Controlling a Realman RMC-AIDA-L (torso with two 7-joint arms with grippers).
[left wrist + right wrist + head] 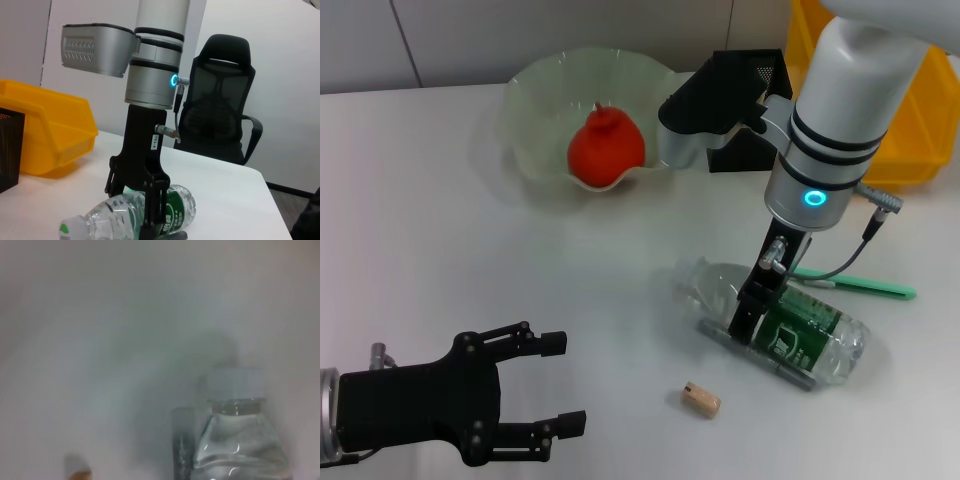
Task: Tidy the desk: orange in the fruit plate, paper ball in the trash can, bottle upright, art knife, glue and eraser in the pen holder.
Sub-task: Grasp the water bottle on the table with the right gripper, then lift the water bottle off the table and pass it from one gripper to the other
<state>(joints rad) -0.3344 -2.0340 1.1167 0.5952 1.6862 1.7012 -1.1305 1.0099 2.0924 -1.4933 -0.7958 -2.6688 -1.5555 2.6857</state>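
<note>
Low at the left of the head view, the left gripper [563,383] is hovering over the white bench [440,220] with its black fingers [552,342] spread apart and nothing between them. Farther back, the orange [606,148] is sitting inside the pale green fruit plate [535,95], resting toward the near side of its ruffled rim. Just right of the plate, the black mesh pen holder [745,70] is standing at the back of the bench, partly hidden by the right arm. Nearer the front, the small tan eraser [701,399] is lying alone on the bench, just in front of the bottle. The bottle [820,335] is lying on its side, its cap end pointing left and its green label turned up. The right gripper [748,318] is reaching straight down onto it, with its fingers [156,200] straddling the bottle's body at the label and pressing against it on both sides. A dark pen-like object [782,371] is lying touching the bottle's near side. Behind the bottle, a green art knife [860,286] is lying flat on the bench. At the far right, the yellow trash can [910,120] is standing behind the right arm.
</note>
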